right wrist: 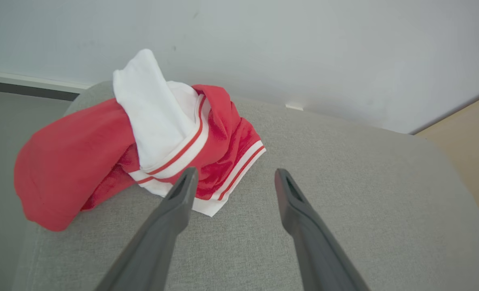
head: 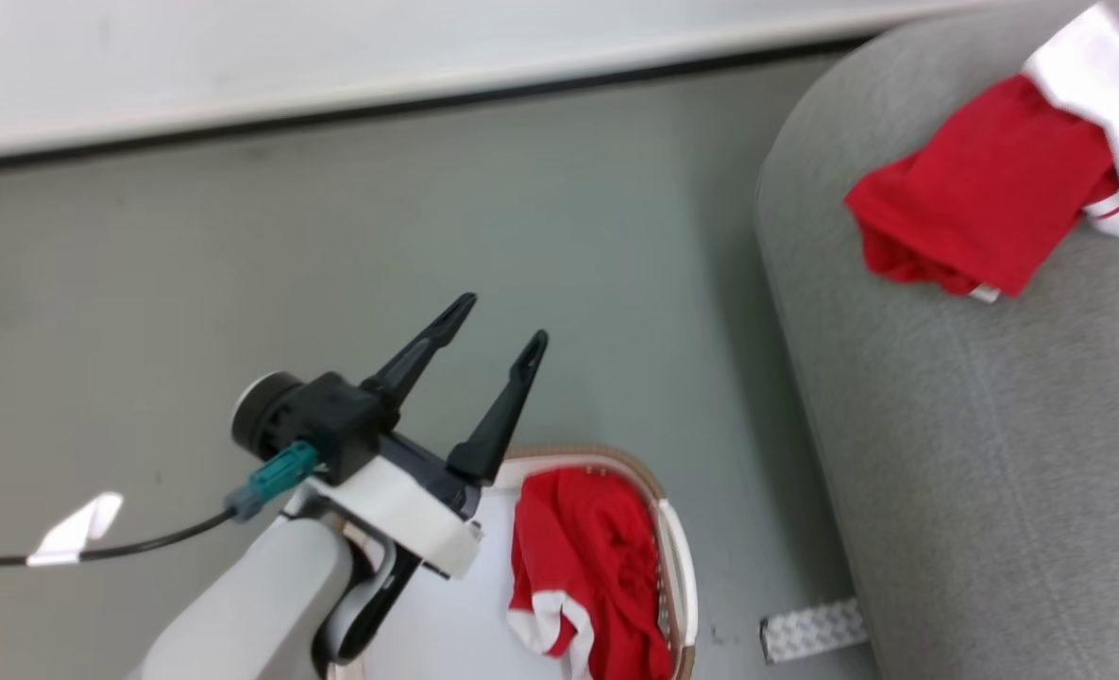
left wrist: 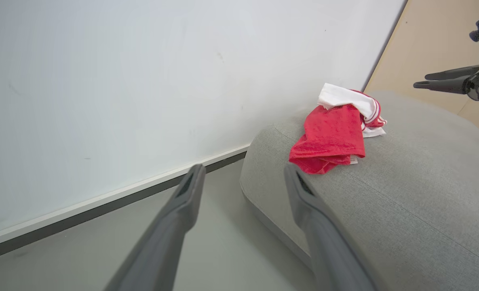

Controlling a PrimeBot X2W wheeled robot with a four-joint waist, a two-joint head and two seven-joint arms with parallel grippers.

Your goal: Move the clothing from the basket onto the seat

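Grey floor (head: 427, 189) running up to a white wall (head: 238, 57), with the big grey sofa (head: 993, 472) filling the right side, that's your setup. One red-and-white garment (head: 974, 208) lies crumpled on the far end of the sofa, near its rounded edge, so from here I'd call the job half done. The other garment (head: 597, 557) is bunched up inside the basket (head: 677, 557), which sits on the floor at the near side, a bit left of the sofa.

Your right gripper (right wrist: 235, 173) is over the sofa cushion with its fingers spread wide and nothing between them. The garment on the sofa lies well beyond the fingertips. It isn't pinched, and neither finger brushes the hem. Your left gripper (head: 504, 316) is spread wide and empty too, hanging over the left side of the basket with its fingers pointing out across the floor toward the wall.

So I reckon you're between pieces: first one down, second one waiting. For the next move, I'd bring an open gripper down into the basket and aim for the thick red fold rather than the thin white trim. Pinch deep enough to catch more than one layer. Lift well clear of the tan rim before swinging right to the sofa, since floppy fabric droops and could snag there.
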